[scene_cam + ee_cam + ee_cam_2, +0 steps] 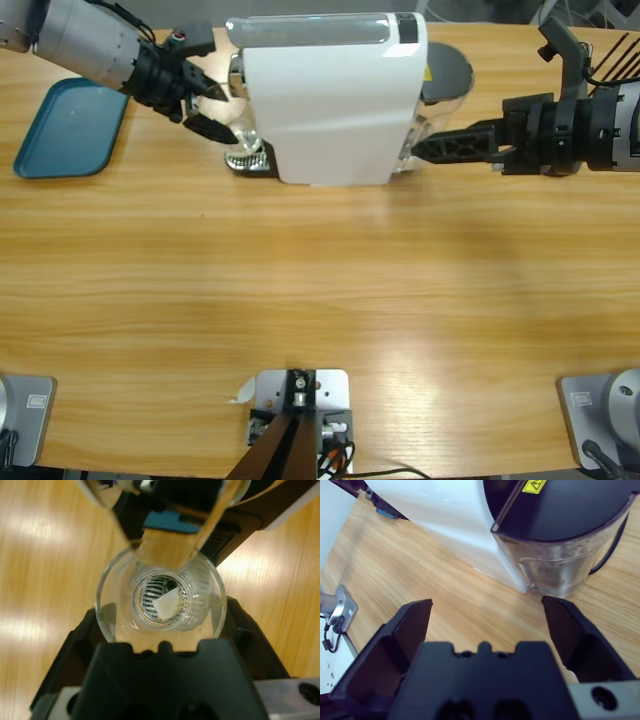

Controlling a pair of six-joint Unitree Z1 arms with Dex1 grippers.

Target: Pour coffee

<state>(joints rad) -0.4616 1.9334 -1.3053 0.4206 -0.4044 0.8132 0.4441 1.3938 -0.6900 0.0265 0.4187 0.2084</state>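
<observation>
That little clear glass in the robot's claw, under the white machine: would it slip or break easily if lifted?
Probably somewhat slippery: the glass is smooth and clear, held between the left gripper's hard black jaws. Likely fragile too, its wall looking thin. It appears empty, so likely light, and could tip if nudged against the coffee machine.

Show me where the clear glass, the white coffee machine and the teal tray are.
clear glass [112,607]: left wrist view, on its left rim.
white coffee machine [330,110]: high view, middle of its white top.
teal tray [70,130]: high view, middle of its flat bottom.
</observation>
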